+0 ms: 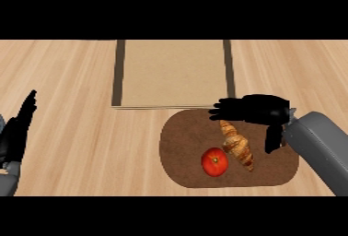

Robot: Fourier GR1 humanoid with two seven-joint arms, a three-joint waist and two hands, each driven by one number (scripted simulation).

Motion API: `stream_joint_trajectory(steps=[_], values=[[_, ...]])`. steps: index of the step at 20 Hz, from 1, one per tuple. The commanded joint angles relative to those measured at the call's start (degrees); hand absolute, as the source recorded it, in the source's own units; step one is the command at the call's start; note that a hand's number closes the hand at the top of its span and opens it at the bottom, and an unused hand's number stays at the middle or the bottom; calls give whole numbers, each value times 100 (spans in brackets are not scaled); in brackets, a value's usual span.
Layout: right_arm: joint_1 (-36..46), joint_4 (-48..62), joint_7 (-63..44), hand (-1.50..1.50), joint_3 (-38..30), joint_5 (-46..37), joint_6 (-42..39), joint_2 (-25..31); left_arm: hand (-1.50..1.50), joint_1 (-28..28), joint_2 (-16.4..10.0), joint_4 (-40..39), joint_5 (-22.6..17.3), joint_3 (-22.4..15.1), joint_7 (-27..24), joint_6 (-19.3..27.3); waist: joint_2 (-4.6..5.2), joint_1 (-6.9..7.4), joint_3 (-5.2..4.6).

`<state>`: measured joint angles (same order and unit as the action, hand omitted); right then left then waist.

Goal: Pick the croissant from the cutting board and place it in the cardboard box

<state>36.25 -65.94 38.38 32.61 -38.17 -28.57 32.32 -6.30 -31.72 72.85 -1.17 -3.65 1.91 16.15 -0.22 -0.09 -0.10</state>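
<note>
Right hand fingers beside croissant tip

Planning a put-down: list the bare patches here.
Free: inside the cardboard box; the counter between the left robot hand and the cutting board; the board's left strip. Crowded: the board's right, with tomato, croissant and right robot hand.

Pale wood-grain counter, matt cardboard box, dark rough-textured cutting board, glossy tomato

croissant and tomato on cutting board | tomato left of croissant | cardboard box behind cutting board
</note>
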Motion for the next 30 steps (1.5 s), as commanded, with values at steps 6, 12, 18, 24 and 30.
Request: stream_joint_trajectory(steps=[6,12,18,24,30], values=[[-112,-538,99,-150,6,-61,-710,28,0,-136,62,-18,206,211,34,-171,24,18,8],[-637,-855,-630,-150,199,-643,-536,-158,0,-137,218,-174,240,382,-95,-379,23,13,8],[-568,-314,-921,150,11,-1036,-365,-945,0,242,476,303,552,350,75,-276,23,54,10],[-839,-237,-496,150,-301,-1340,1081,-1141,0,13,346,230,485,566,199,-507,26,38,12],[-880,-260,-1604,150,-976,-1523,1563,-1399,0,-11,445,125,590,596,150,-399,3,-71,9]])
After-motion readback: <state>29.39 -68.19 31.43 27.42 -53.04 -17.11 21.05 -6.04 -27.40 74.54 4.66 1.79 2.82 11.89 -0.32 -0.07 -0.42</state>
